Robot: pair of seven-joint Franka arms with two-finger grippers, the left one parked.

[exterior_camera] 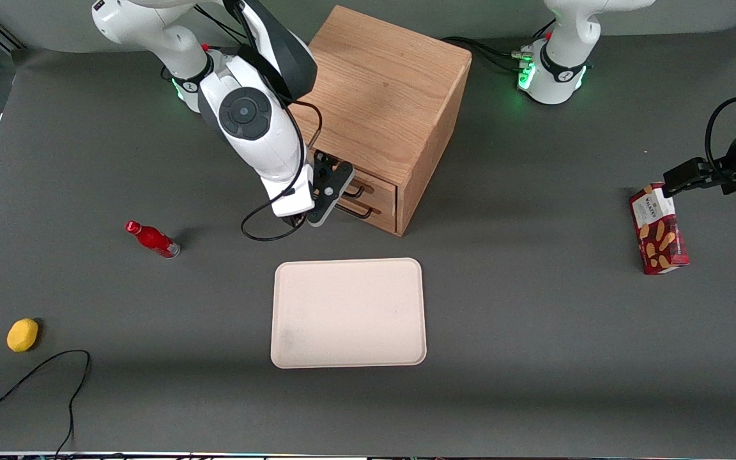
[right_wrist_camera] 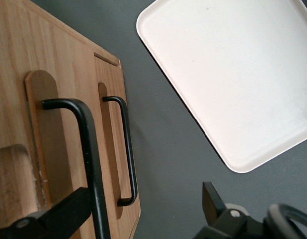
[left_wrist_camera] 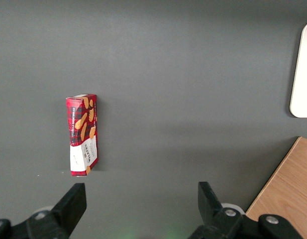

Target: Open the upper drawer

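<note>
right wrist view | gripper (right_wrist_camera: 143, 211) jaws open astride upper drawer (right_wrist_camera: 58, 149) handle (right_wrist_camera: 88, 149) | drawer shut

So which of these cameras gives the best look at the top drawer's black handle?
The right wrist view: the upper drawer's handle fills it close up, with the pincer open around it. The front view shows the handle only as a small sliver beside the pincer. The left wrist view misses it entirely.

Landmark: cream tray (exterior_camera: 348, 313)
Red bottle (exterior_camera: 153, 239): laid toward the working arm's end; yellow lemon (exterior_camera: 22, 335): farther that way
Biscuit box (exterior_camera: 658, 229): laid toward the parked arm's end
</note>
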